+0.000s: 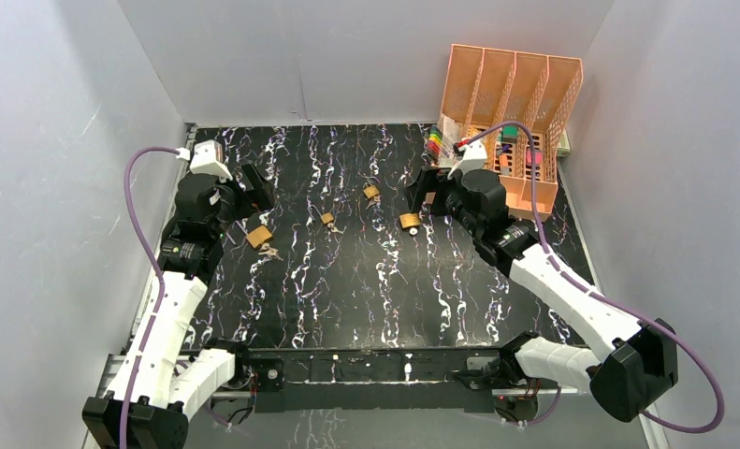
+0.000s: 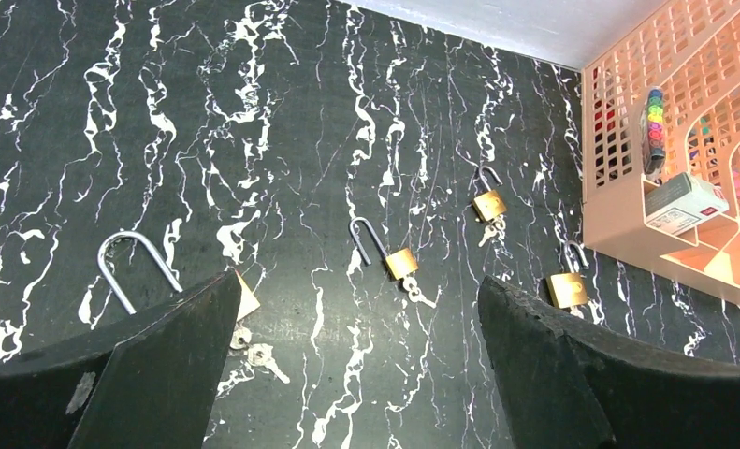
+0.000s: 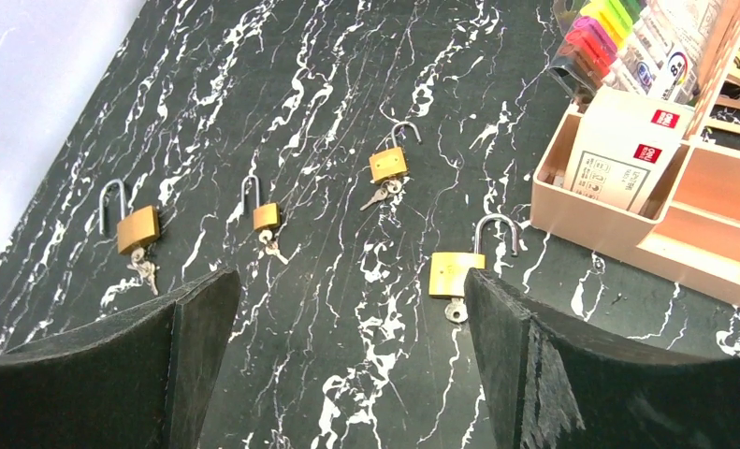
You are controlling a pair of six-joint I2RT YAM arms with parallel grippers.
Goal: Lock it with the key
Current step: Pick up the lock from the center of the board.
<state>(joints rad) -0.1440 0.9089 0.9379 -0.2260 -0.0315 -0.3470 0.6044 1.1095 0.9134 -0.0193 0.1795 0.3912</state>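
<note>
Four brass padlocks with open shackles lie in a row on the black marbled table, each with keys at its base. The largest padlock (image 1: 259, 236) is at the left, partly behind my left finger in the left wrist view (image 2: 137, 267), with its keys (image 2: 256, 353) beside it. A small padlock (image 1: 327, 219) (image 2: 401, 262) (image 3: 266, 216) and a third padlock (image 1: 372, 192) (image 2: 488, 204) (image 3: 387, 165) lie in the middle. The fourth padlock (image 1: 409, 222) (image 3: 456, 272) lies at my right fingertip. My left gripper (image 1: 251, 198) (image 2: 356, 290) and right gripper (image 1: 428, 194) (image 3: 350, 281) hover open and empty.
A peach desk organizer (image 1: 511, 94) (image 2: 674, 140) (image 3: 628, 220) with markers and small boxes stands at the back right, close behind my right gripper. Grey walls enclose the table (image 1: 366, 290) on three sides.
</note>
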